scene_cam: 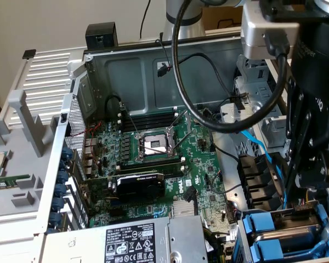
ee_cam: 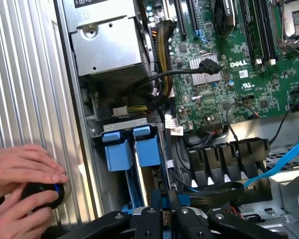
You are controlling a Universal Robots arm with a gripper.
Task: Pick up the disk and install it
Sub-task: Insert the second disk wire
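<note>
My gripper (ee_cam: 164, 200) hangs over the drive bay at the case's corner, on the exterior view's right (scene_cam: 308, 189). Its fingers stand close together, holding nothing. Just beyond them, two blue tray handles (ee_cam: 118, 152) (ee_cam: 148, 148) stick out of the bay. They also show low on the exterior view's right (scene_cam: 263, 224).
The silver power-supply box (scene_cam: 126, 241) (ee_cam: 107, 40) sits beside the bay. The green motherboard (scene_cam: 153, 159) fills the case's middle. A blue cable (ee_cam: 284, 159) and black cables run close to the gripper. A person's hands (ee_cam: 20, 169) hold a round black object (ee_cam: 42, 195) outside the case wall.
</note>
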